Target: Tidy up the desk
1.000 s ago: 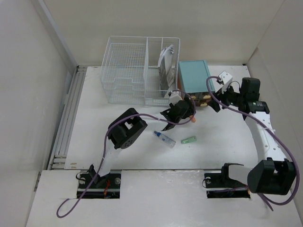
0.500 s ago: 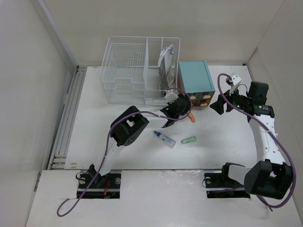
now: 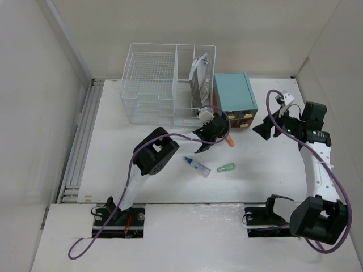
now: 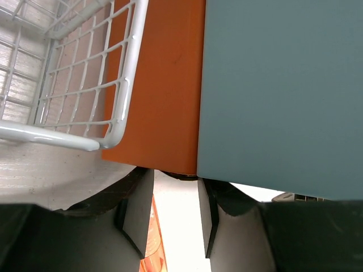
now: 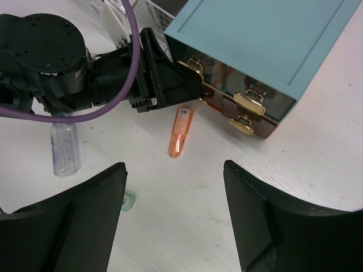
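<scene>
Desk (image 3: 113,170), matte white and flat, spreads between pale wall panels. Near its far edge we see a white wire basket (image 3: 150,85) just beside a smooth teal box (image 3: 232,93). Left jaws stand slightly spread near a translucent orange tube (image 5: 180,131); right jaws gape wide.

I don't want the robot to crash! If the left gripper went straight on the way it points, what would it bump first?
Most likely the drawer box: its orange-brown side fills the view just ahead of the left gripper. The wire basket sits just off to one side.
</scene>
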Tool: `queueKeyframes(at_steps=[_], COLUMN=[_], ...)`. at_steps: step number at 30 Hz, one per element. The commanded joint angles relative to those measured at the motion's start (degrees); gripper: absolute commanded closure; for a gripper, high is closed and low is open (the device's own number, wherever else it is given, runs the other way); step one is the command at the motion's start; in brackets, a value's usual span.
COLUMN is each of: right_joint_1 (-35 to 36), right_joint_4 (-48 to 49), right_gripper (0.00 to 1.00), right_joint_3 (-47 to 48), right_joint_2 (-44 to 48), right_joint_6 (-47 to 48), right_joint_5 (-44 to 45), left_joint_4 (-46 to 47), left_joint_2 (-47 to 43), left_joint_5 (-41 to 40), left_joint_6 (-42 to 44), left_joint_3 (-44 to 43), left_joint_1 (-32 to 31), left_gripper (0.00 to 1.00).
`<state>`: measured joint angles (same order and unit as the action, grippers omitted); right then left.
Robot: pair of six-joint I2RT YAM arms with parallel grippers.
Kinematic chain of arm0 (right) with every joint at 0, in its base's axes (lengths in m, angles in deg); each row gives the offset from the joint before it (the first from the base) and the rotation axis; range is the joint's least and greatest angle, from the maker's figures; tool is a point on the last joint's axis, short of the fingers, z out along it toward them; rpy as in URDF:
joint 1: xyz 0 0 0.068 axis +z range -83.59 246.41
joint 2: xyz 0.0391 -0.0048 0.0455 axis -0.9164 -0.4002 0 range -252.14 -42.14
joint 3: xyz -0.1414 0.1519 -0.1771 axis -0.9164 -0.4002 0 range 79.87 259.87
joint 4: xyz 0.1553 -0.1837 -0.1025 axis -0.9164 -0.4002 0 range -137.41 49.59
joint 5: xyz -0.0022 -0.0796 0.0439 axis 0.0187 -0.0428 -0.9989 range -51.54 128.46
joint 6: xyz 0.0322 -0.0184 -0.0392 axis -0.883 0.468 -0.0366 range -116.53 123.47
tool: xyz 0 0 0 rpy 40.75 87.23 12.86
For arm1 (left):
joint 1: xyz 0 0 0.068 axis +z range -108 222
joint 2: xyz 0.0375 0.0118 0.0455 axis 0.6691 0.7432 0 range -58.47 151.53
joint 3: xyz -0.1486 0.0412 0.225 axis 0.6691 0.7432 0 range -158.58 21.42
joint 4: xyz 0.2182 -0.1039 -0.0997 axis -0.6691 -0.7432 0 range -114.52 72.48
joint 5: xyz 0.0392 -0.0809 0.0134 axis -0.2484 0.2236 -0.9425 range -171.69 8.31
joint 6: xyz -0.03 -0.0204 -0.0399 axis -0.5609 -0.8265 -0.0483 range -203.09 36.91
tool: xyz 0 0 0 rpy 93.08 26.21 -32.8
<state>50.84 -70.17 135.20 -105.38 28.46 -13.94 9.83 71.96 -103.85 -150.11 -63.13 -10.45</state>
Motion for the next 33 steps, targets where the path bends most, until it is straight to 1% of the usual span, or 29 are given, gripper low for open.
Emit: queueKeyframes(at_steps=[1, 10, 16, 26, 29, 30, 31, 32, 33], right_joint_1=[-0.9, -1.4, -1.9, -1.9, -1.9, -1.9, -1.9, -1.9, -1.9], right_joint_4=[2.6, 2.1, 2.1, -0.1, -0.7, -1.2, -2.0, -2.6, -3.1], right_gripper=[0.26, 0.26, 0.26, 0.26, 0.26, 0.26, 0.26, 0.26, 0.26], right_joint_3=[0.0, 0.0, 0.0, 0.0, 0.0, 0.0, 0.0, 0.0, 0.6], right_joint_2=[1.5, 2.0, 2.0, 3.0, 3.0, 3.0, 3.0, 2.5, 2.5], right_joint_6=[-0.5, -0.5, -0.5, 1.3, 1.9, 1.9, 2.9, 4.5, 5.4], right_joint_5=[-2.6, -3.1, -4.3, -4.8, -4.8, -4.8, -5.3, -5.3, -5.3], left_joint_4=[1.3, 1.8, 2.4, 2.4, 2.4, 2.4, 2.4, 1.0, -0.2], left_joint_2=[1.8, -4.2, -8.3, -10.9, -12.4, -12.4, -13.4, -14.6, -15.2], left_joint_5=[-1.2, -1.2, -1.8, -2.5, -3.7, -4.7, -4.7, -5.7, -6.5], left_joint_6=[0.3, 0.9, 0.2, -0.4, -0.4, 0.2, 0.7, 1.6, 3.0], left_joint_3=[-1.0, 7.8, 14.8, 20.7, 21.9, 21.9, 21.9, 21.9, 21.9], left_joint_1=[0.9, -2.7, -7.6, -13.8, -14.3, -14.4, -14.4, -14.4, -14.4], left_gripper=[0.99, 0.99, 1.00, 1.00, 1.00, 0.97, 0.92, 0.77, 0.68])
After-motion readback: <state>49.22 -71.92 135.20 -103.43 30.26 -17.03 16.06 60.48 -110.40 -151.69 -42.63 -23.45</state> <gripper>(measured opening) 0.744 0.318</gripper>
